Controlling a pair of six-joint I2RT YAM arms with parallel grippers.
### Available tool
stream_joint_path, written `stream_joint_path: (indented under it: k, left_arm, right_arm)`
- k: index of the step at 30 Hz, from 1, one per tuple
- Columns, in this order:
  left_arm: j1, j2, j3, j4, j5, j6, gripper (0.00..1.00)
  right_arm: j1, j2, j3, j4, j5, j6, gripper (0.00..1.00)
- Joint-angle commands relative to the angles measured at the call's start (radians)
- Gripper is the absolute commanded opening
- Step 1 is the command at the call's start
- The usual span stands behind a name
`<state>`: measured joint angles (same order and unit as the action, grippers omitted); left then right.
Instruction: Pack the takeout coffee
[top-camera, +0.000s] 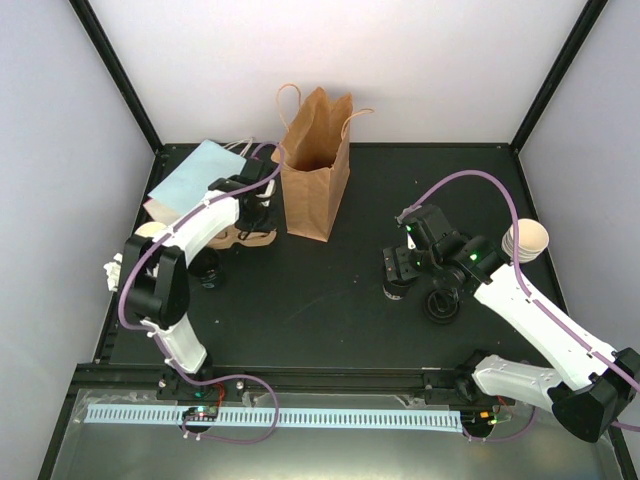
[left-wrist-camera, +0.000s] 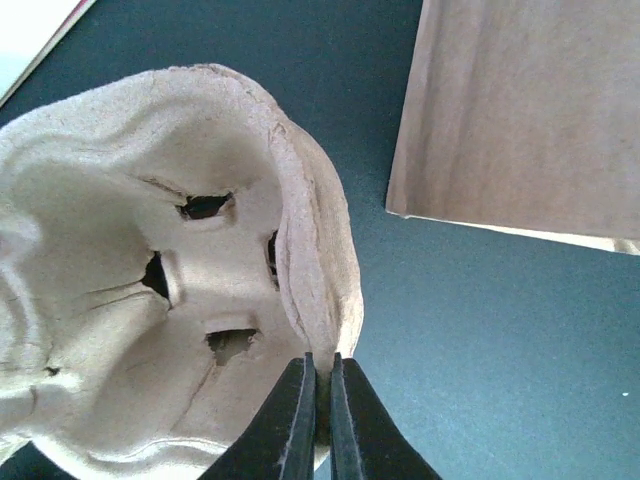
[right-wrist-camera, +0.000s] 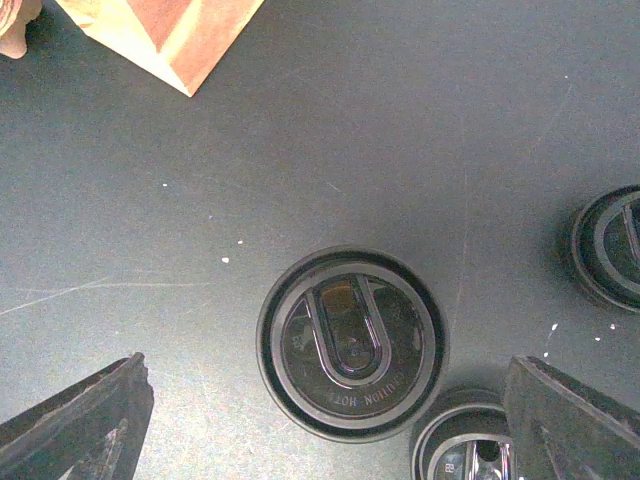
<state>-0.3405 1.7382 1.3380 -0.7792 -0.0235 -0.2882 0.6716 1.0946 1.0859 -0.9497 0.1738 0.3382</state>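
My left gripper (left-wrist-camera: 320, 385) is shut on the thin rim of a moulded pulp cup carrier (left-wrist-camera: 150, 290), which lies just left of the brown paper bag (top-camera: 315, 165). In the top view that gripper (top-camera: 257, 222) sits over the carrier (top-camera: 240, 238). A takeout coffee cup with a black lid (right-wrist-camera: 350, 342) stands directly below my right gripper (right-wrist-camera: 330, 425), whose fingers are spread wide on either side without touching it. Two more lidded cups (right-wrist-camera: 465, 450) (right-wrist-camera: 605, 245) stand close by. In the top view my right gripper (top-camera: 400, 262) hovers over a cup (top-camera: 397, 290).
A flat pale-blue bag (top-camera: 195, 175) lies at the back left. Another black cup (top-camera: 207, 268) stands beside the left arm. A stack of cream-lined paper cups (top-camera: 525, 242) sits at the right edge. The brown bag's mouth is open upward.
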Motion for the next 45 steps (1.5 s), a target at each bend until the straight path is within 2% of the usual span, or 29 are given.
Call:
stream_joint_path:
  k: [1, 16, 19, 23, 25, 30, 35, 40, 45]
  left_arm:
    - [0.005, -0.055, 0.062, -0.053, 0.014, 0.008, 0.02]
    - [0.006, -0.179, 0.272, -0.244, -0.048, 0.032, 0.02]
    - [0.005, -0.200, 0.309, -0.295, -0.013, 0.046, 0.01]
    - [-0.016, -0.258, 0.289, -0.362, 0.024, 0.068, 0.01]
    - [-0.038, -0.305, 0.232, -0.382, 0.023, 0.063, 0.02]
    - [-0.148, -0.448, 0.071, -0.384, 0.001, -0.012, 0.01]
    - [-0.326, -0.577, -0.061, -0.298, -0.002, -0.169, 0.02]
    - [-0.517, -0.543, -0.166, -0.117, -0.010, -0.319, 0.02]
    - [-0.668, -0.415, -0.154, 0.014, -0.073, -0.431, 0.02]
  right_arm:
    - [-0.005, -0.004, -0.006, 0.011, -0.001, -0.007, 0.98]
    - [-0.005, 0.000, 0.014, 0.014, -0.006, -0.011, 0.98]
    - [-0.004, -0.001, 0.016, 0.012, -0.001, -0.013, 0.98]
    - [-0.004, -0.001, 0.014, 0.009, 0.002, -0.014, 0.98]
    - [-0.005, 0.003, 0.013, 0.009, -0.004, -0.013, 0.98]
    - [-0.005, 0.018, 0.008, 0.012, -0.023, -0.006, 0.98]
    - [-0.005, 0.030, 0.013, 0.011, -0.027, 0.011, 0.99]
    - [-0.004, 0.028, 0.013, 0.002, -0.040, 0.019, 1.00]
    - [-0.005, 0.021, 0.013, -0.027, -0.028, 0.026, 1.00]
